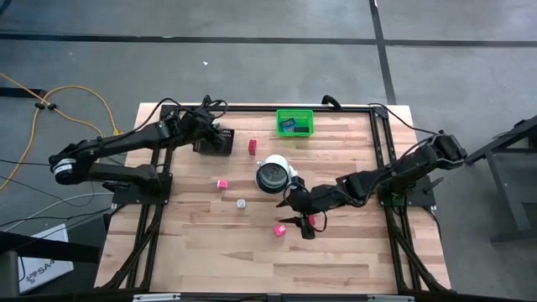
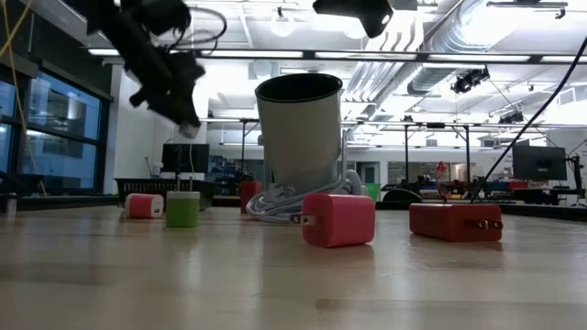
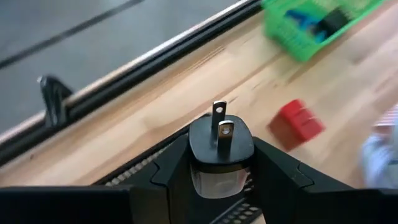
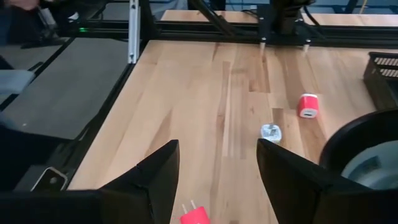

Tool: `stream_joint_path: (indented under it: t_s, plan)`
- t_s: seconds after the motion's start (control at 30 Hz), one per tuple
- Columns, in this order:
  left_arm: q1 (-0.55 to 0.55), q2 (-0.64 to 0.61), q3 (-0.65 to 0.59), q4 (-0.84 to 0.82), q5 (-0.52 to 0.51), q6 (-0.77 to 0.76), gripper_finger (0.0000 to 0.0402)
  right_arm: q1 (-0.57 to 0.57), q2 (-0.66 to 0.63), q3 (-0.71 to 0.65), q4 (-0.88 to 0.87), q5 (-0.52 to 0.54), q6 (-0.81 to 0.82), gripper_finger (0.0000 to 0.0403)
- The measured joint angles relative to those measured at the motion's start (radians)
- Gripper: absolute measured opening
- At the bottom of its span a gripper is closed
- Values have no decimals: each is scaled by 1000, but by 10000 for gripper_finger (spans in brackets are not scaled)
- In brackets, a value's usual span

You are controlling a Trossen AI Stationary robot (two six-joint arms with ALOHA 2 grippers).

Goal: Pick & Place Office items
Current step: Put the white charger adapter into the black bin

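Only partly visible, a black plug [image 3: 221, 140] sits pinched in the left hand [image 3: 219, 163] above the mesh tray [image 1: 213, 141]; the right hand [image 4: 217, 165] hovers spread over a pink block [image 4: 194, 216], cut off.

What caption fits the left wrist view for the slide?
Left gripper holding a black plug adapter, prongs up, over the black mesh tray; red adapter and green bin beyond.

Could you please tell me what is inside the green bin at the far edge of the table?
The green bin holds blue and black flat pieces; the left wrist view shows the same. Their exact count is unclear, and the bin's walls may hide anything lying beneath them.
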Motion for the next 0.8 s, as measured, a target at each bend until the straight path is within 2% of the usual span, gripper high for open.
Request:
stream_joint_path:
  t_s: [0.23,0.43,0.63,0.8]
  plan:
    - [122,0,-90,23,101,-54,140,18,0,0,-1,0,0,201]
    - [197,9,-142,19,126,-100,140,18,0,0,-6,0,0,201]
    - [246,54,-177,25,175,-111,140,18,0,0,-10,0,0,201]
    - [251,132,-178,70,175,-111,140,18,0,0,-10,0,0,201]
